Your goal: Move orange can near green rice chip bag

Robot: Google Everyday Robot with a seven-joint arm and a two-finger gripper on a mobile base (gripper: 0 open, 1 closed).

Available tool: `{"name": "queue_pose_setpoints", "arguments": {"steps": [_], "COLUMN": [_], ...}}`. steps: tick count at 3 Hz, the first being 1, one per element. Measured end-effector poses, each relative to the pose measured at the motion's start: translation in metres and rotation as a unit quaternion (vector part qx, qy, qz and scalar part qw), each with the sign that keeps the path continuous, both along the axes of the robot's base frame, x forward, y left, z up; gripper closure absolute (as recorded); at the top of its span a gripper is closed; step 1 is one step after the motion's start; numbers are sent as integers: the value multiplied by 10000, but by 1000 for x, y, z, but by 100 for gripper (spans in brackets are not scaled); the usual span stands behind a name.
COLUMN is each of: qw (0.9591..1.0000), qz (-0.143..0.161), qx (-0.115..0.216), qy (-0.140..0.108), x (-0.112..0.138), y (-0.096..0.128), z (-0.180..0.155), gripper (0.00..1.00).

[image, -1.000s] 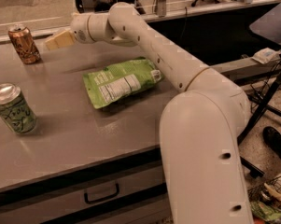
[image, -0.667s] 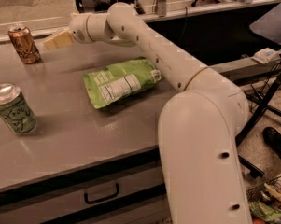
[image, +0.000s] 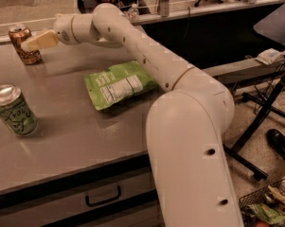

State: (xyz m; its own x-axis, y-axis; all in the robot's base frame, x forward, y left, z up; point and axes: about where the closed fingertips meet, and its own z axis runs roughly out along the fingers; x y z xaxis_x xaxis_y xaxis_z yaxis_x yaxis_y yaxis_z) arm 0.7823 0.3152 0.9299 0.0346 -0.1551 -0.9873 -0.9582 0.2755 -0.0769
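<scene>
The orange can [image: 22,46] stands upright at the far left back of the grey table [image: 75,136]. My gripper [image: 29,43] reaches in from the right and overlaps the can's right side at mid height; I cannot tell whether it touches the can. The green rice chip bag [image: 119,84] lies flat near the table's middle, its white label panel facing up, well to the right of and nearer than the can. My arm [image: 146,56] passes above the bag's far edge.
A pale green can [image: 13,110] stands upright at the table's near left. A drawer with a handle [image: 103,196] sits under the front edge. Chair legs and a shoe [image: 280,144] are on the floor to the right.
My gripper has moved left, from a short way right of the orange can to right against it. The can, the bag and the pale green can have not moved.
</scene>
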Motion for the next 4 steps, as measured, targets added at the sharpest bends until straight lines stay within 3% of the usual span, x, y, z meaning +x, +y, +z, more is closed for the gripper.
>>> {"name": "queue_pose_setpoints", "arguments": {"steps": [1,3,4], "qw": [9997,9999,9994], "qz": [130,168,275], "qx": [169,27,-142], "qy": [116,24,182], "x": [-11,-4,-1], "y": [23,56,69], "z": [-11,-16,-22], "gripper": [0,0,26]}}
